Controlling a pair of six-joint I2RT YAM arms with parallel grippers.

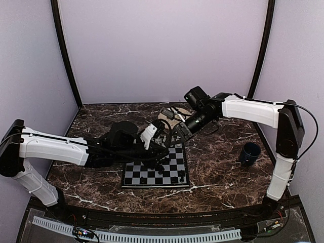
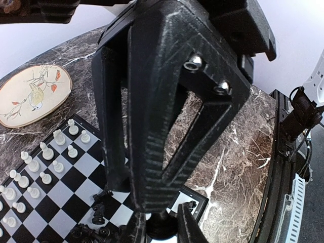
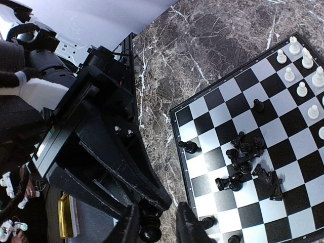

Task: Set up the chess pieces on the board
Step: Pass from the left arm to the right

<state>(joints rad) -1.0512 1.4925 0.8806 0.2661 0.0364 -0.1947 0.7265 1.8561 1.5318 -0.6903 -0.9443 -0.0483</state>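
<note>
The board [image 1: 132,174] lies at the table's middle, also in the left wrist view [image 2: 63,188] and the right wrist view [image 3: 263,129]. White pieces [image 2: 46,163] stand in rows on its far side [image 3: 302,68]. Black pieces [image 3: 245,162] lie in a heap on the board, and a few stand at its edge. My two grippers meet over the board. My left gripper [image 2: 159,229] is shut on a black piece [image 2: 161,226]. My right gripper [image 3: 158,230] has its fingers either side of the same piece [image 3: 150,230], with a gap on one side.
A round beige plate with a bird picture [image 2: 33,93] lies beyond the board. A dark blue mug [image 1: 249,153] stands at the right. Dark marble table [image 1: 223,177] surrounds the board, and walls close in three sides.
</note>
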